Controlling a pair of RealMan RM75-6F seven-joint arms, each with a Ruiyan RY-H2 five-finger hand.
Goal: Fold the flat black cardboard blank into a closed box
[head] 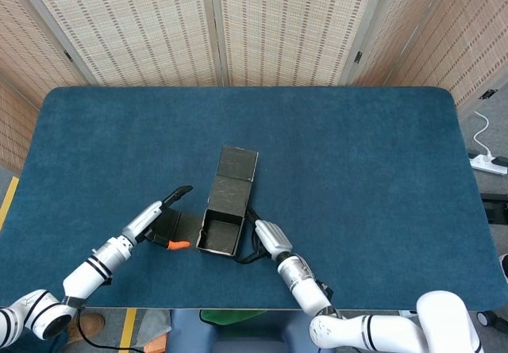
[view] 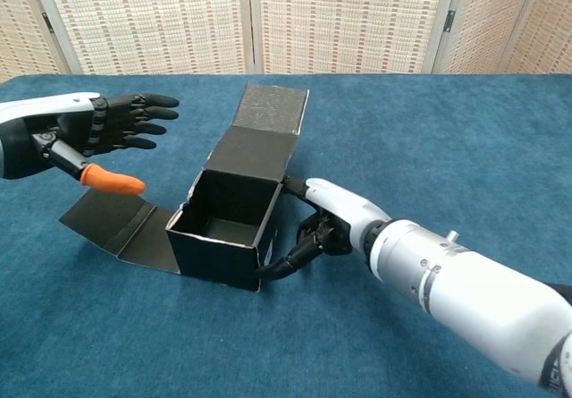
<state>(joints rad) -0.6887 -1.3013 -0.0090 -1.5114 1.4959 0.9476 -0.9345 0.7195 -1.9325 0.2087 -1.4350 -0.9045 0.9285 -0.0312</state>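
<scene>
The black cardboard box (head: 224, 228) (view: 228, 228) stands open-topped near the table's front edge. Its lid panel (head: 237, 165) (view: 273, 108) slants up and away at the back, and a side flap (head: 174, 228) (view: 121, 224) lies flat to the left. My right hand (head: 264, 238) (view: 335, 222) touches the box's right wall, thumb at the lower front corner, fingers by the rim. My left hand (head: 159, 214) (view: 85, 131) hovers open above the side flap, fingers spread, orange thumb tip (view: 111, 181) pointing at the box.
A blue cloth covers the table (head: 357, 178), with wide bare room to the right and behind the box. Woven screens (head: 214, 28) stand at the far edge. A power strip (head: 486, 163) lies on the floor at right.
</scene>
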